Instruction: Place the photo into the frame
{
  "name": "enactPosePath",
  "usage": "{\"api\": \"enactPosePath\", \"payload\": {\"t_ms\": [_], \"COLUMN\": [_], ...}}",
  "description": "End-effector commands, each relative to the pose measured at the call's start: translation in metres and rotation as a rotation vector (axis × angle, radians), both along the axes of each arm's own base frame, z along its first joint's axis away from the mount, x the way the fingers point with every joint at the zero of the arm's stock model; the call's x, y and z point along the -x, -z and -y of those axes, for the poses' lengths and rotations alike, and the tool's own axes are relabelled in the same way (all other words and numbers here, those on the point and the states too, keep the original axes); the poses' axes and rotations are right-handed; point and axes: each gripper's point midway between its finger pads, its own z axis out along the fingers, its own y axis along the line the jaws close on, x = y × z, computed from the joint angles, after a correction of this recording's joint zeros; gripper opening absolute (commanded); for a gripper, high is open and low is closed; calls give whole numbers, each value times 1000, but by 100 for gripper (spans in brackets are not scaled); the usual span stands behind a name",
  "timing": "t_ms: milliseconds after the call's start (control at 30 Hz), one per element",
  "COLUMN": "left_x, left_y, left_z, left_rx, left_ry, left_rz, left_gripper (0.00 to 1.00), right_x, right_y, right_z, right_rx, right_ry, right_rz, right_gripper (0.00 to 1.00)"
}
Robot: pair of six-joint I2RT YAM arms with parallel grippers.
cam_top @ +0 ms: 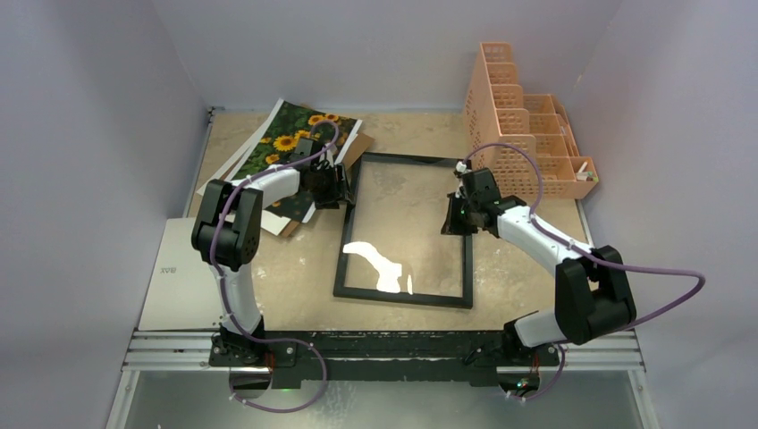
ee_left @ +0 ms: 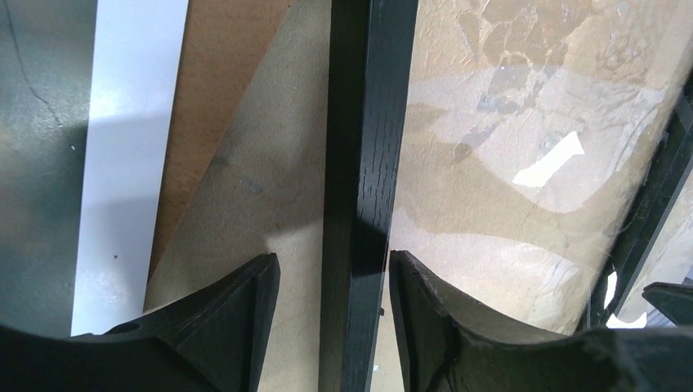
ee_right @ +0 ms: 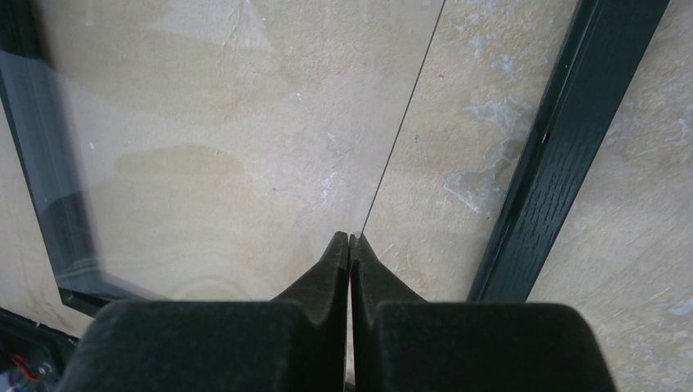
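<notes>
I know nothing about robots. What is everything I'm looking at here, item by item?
photo: one, yellow sunflowers on green, far left of the table
backing board: one, brown, under the photo
frame: one, black with glossy glass, flat mid-table
organizer: one, peach mesh, far right
flat slab: one, pale grey, at the table's left edge
table: one, tan
cables: two, purple, one along each arm
arms: two, white and black, bases at the near edge
left gripper: one, black, open astride the frame's left rail
right gripper: one, black, shut above the frame's right side
</notes>
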Motion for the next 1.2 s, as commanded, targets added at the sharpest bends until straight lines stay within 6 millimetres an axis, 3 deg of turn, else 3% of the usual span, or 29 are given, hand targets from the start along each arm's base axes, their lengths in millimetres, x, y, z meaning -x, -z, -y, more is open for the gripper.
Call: {"api": "enactPosePath", "payload": {"t_ms": [0, 933, 1167], "left_x": [21, 25, 22], "left_y": [30, 41, 39], "left_z": [-16, -12, -11], "left_rx": [-106, -107, -105], "left_ry": [22, 34, 29], "left_rz": [-80, -111, -104], "left_gripper": [56, 57, 57], "right_x": [-14, -28, -28], "right_y": [-18, -19, -19], "right_z": [-6, 11, 0], "right_rx": [-1, 102, 54], "right_ry": [-86, -79, -114], "right_rz": [65, 110, 111], "right_gripper": [0, 0, 0]}}
